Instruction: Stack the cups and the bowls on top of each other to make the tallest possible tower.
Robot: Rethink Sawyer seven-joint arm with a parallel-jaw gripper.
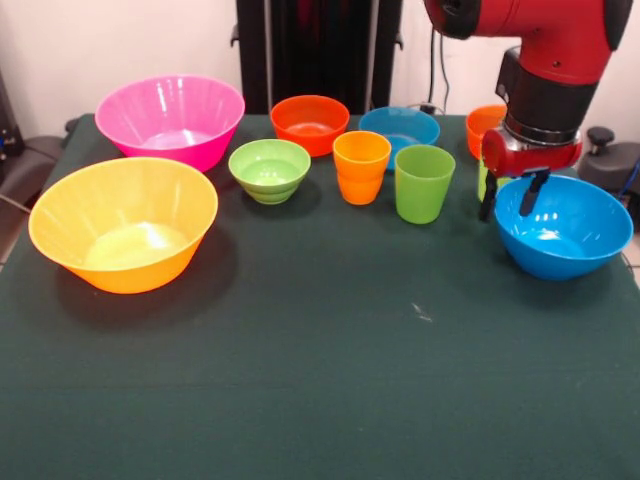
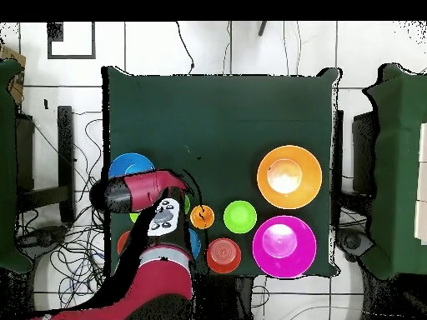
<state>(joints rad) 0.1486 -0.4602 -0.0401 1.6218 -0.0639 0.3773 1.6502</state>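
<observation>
All bowls and cups stand apart on the green cloth; nothing is stacked. The medium blue bowl (image 1: 565,228) (image 2: 129,165) is at the right. My gripper (image 1: 512,196) hangs open over its far left rim, one finger (image 1: 488,202) outside and the other inside. In a row stand the green cup (image 1: 423,183), the orange cup (image 1: 361,167) (image 2: 202,217) and the small green bowl (image 1: 269,169) (image 2: 239,217). Behind are the small orange bowl (image 1: 310,123) (image 2: 223,255) and the small blue bowl (image 1: 400,127). The pink bowl (image 1: 170,120) (image 2: 284,246) and the yellow-orange bowl (image 1: 123,224) (image 2: 288,176) are at the left. A lime-yellow sliver shows behind the gripper.
Another orange vessel (image 1: 484,124) stands half hidden behind the arm (image 1: 545,95). In the overhead view the arm (image 2: 154,208) covers the gripper and most things by the blue bowl. The table's right edge (image 1: 630,262) runs close beside the blue bowl.
</observation>
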